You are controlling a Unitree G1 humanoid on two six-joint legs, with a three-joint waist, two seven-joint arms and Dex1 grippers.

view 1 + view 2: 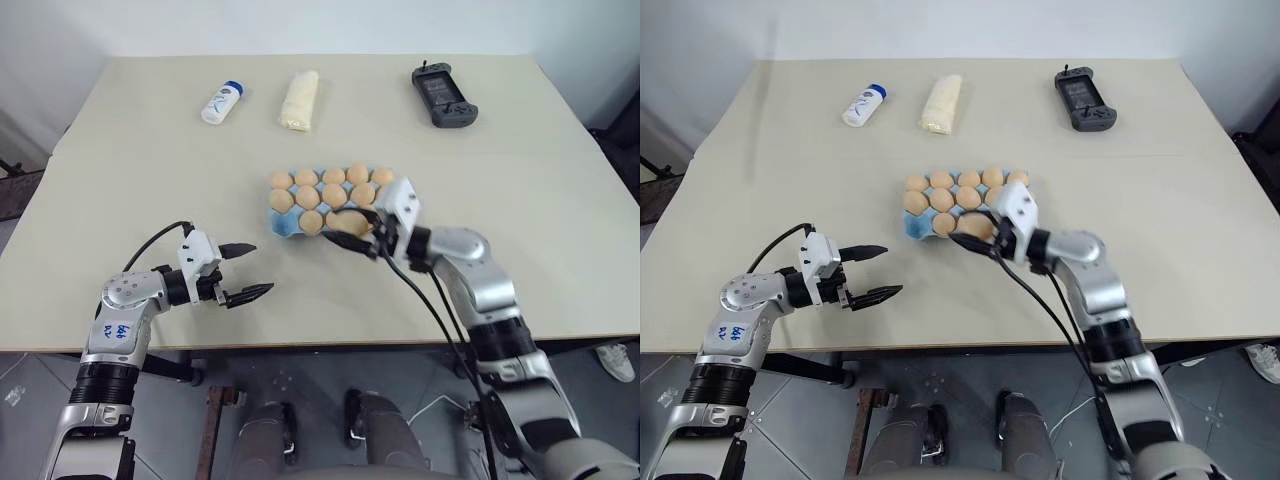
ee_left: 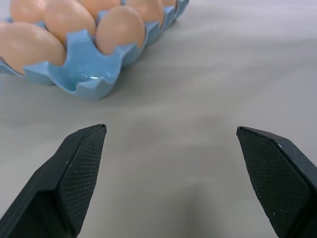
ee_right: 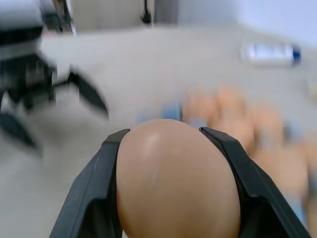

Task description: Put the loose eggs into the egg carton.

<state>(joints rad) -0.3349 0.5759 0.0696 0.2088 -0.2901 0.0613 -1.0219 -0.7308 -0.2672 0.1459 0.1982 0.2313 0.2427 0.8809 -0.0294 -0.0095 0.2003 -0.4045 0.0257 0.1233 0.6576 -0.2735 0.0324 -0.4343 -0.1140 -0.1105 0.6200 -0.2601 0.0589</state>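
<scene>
Egg (image 3: 178,183) pinched between the right gripper's (image 1: 352,233) fingers hangs over the near edge of the blue carton (image 1: 283,224), while the left gripper (image 1: 247,270) waits wide open; a careless lowering could crack it against seated eggs.

Bright, even light falls from above on the pale table (image 1: 520,200), leaving only soft, short shadows beside the egg carton (image 1: 283,224). A small glare spot sits on the carton's near cup. The right wrist view is smeared behind the held egg (image 3: 176,183) (itself sharp, with a faint sheen).
</scene>
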